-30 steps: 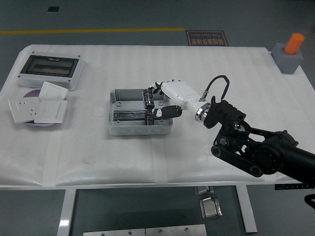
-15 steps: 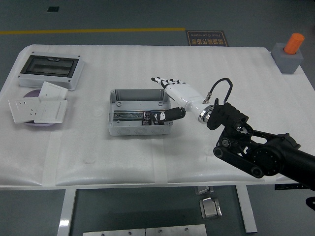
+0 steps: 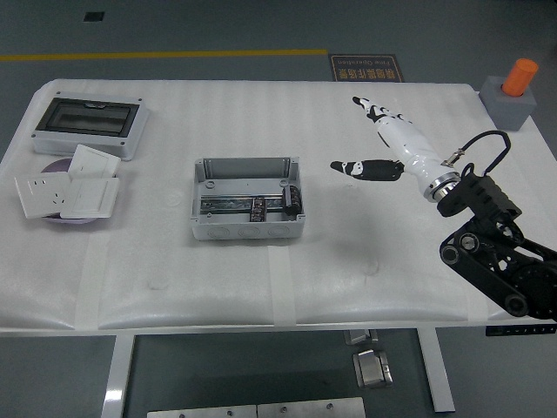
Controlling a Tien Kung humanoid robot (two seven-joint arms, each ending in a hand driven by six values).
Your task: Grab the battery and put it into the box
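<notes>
Box (image 3: 248,198): grey, open-topped, mid-surface (image 3: 331,270); reference landmark.
Battery (image 3: 293,199): dark cylinder lying inside the box at its right end. Judged small, rigid and fairly light, with a smooth casing that may slip; best pinched across its middle. Label unreadable.
Right hand (image 3: 376,139): right of the box, well apart, fingers spread, holding nothing.
Switch plates (image 3: 68,192): left of the box.
Breaker case (image 3: 87,124): far left.
Floor sign (image 3: 365,67): beyond; text illegible.
</notes>
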